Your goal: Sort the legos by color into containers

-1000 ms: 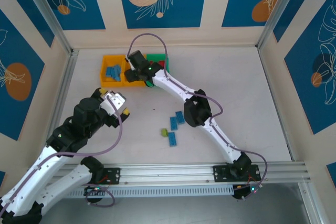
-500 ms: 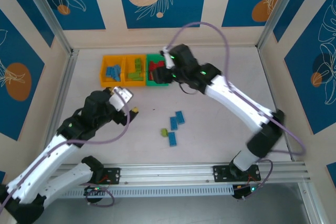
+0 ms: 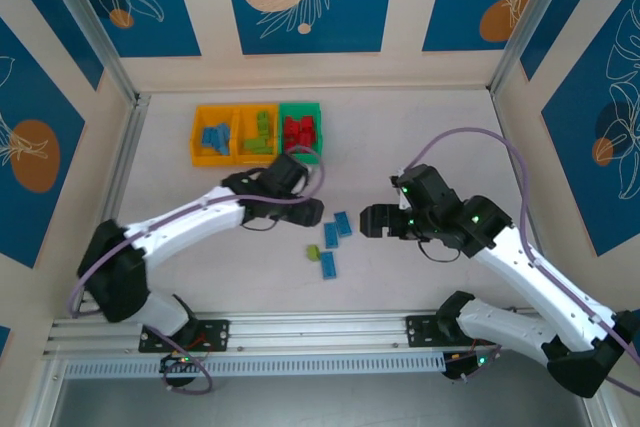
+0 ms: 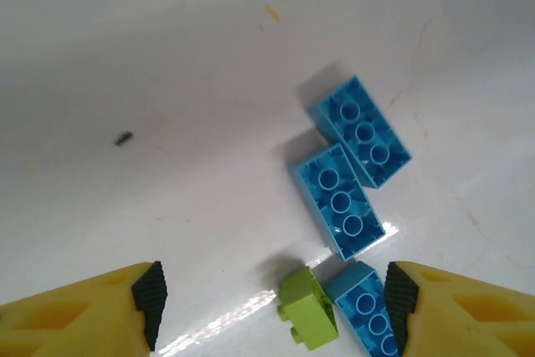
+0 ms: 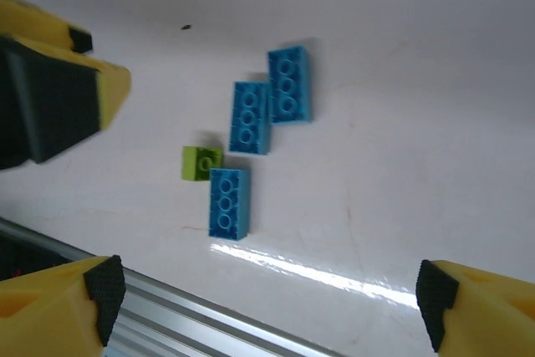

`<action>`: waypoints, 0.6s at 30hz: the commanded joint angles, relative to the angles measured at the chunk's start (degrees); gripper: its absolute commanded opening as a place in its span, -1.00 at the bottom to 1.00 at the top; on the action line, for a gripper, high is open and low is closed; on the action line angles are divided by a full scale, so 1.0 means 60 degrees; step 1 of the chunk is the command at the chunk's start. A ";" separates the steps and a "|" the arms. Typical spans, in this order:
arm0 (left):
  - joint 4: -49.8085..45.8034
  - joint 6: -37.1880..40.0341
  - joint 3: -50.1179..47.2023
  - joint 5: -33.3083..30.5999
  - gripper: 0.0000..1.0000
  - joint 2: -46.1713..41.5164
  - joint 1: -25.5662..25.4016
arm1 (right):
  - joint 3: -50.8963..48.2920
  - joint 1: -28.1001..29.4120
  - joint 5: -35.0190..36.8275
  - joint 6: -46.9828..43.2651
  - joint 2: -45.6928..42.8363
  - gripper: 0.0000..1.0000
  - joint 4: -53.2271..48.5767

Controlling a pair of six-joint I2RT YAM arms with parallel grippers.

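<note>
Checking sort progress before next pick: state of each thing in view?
left gripper, open, empty
right gripper, open, empty
loose blue legos, three on table
lime lego, loose on table
left orange bin, part-filled, blue only
middle orange bin, part-filled, lime only
green bin, part-filled, red only

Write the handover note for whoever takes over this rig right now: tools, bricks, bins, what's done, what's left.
Left tool: open, empty, by the loose bricks.
Right tool: open, empty.
Done: blue sorted into the left yellow bin, lime into the middle yellow bin, red into the green bin.
Left: three blue bricks and one lime brick lie on the table, not yet binned.
</note>
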 commanded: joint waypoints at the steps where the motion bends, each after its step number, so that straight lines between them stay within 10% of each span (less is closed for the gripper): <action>1: -0.0353 -0.0770 0.0876 -0.0791 0.34 0.0996 -0.0702 | -0.0034 -0.0305 0.0154 0.0505 -0.0316 0.89 -0.0882; 18: 0.0398 -0.0667 0.1141 -0.0550 0.20 0.3482 -0.1483 | -0.0338 -0.0566 -0.0034 0.0673 -0.0643 0.92 -0.0547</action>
